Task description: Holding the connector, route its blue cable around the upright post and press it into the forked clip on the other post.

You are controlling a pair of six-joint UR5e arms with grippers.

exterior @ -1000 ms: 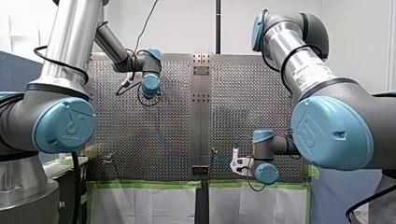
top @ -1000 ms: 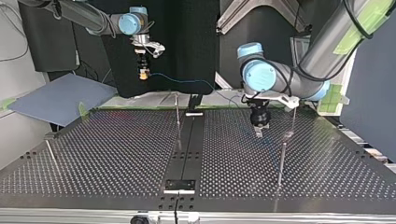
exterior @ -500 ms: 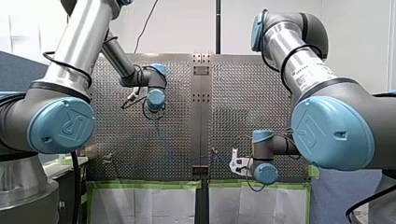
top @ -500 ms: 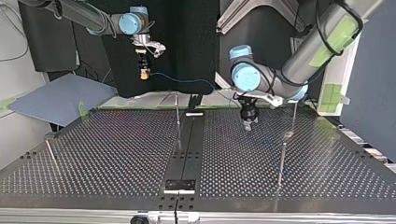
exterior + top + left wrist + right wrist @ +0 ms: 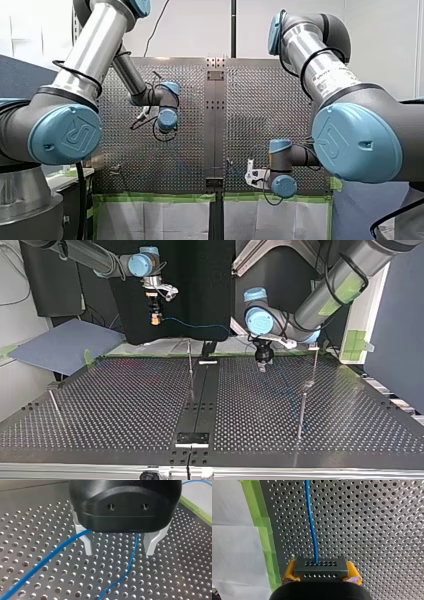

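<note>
One connector (image 5: 321, 566), one blue cable (image 5: 311, 525)

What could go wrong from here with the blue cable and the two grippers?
1. My left gripper is open, low over the perforated table, with the blue cable between its fingers. Closing at the wrong height could miss the cable or jam it against the table.
2. My right gripper holds the connector by its sides only, so a tug along the cable might tilt it or pull it out.
3. Slack cable could snag the post.

"ur" logo on joint cap (image 5: 65, 135)
</note>
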